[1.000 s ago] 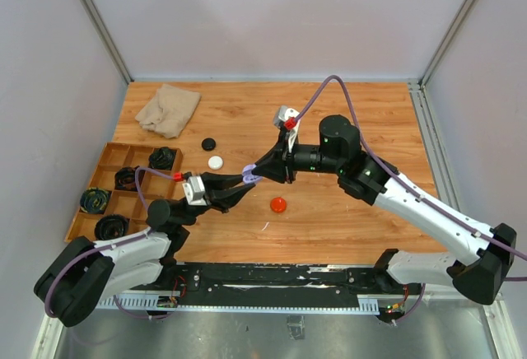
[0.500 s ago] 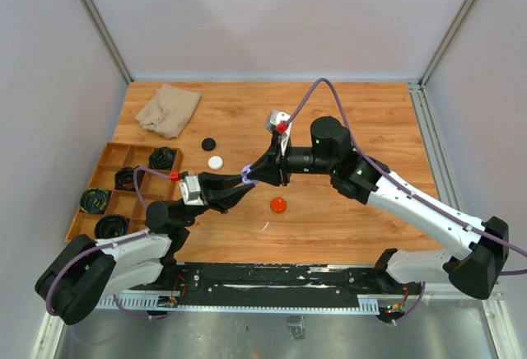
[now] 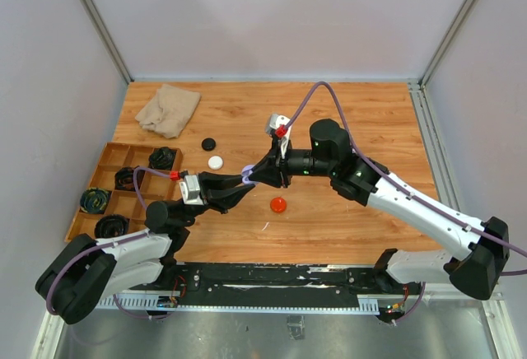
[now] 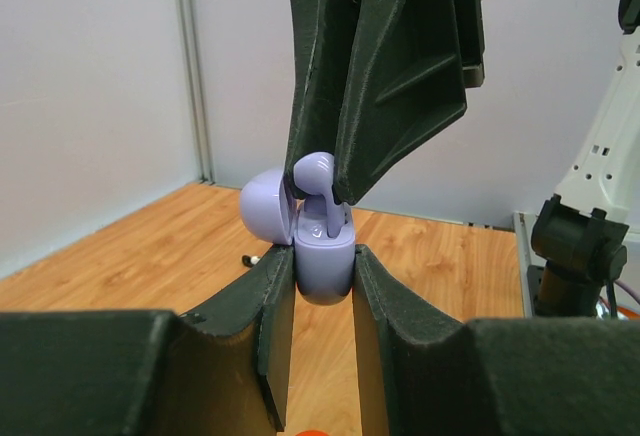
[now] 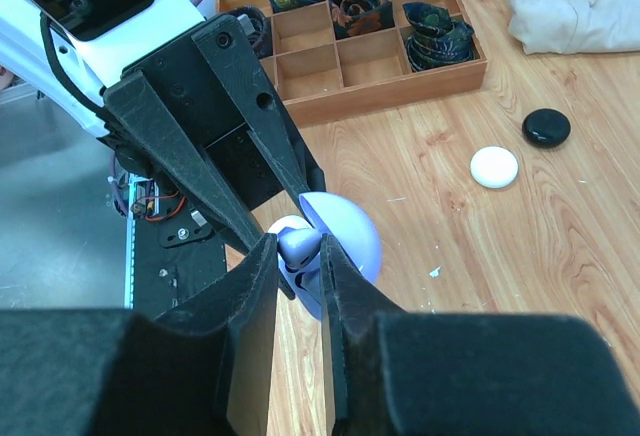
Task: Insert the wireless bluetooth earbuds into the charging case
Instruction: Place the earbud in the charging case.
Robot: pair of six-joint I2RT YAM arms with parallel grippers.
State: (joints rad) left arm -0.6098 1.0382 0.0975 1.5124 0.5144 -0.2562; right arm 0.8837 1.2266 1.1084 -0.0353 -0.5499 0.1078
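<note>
Wooden tabletop (image 3: 354,120) | left hand (image 4: 322,256) pinching lilac charging case (image 4: 320,276) | right hand (image 5: 298,246) pinching lilac earbud (image 4: 313,169) at case mouth

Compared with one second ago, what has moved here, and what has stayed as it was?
The right arm has shifted slightly left, towards the left arm; the right fingers stay shut on the lilac earbud at the open case. The left fingers keep gripping the case. The red puck, white puck, black puck, cloth and tray have not moved.
</note>
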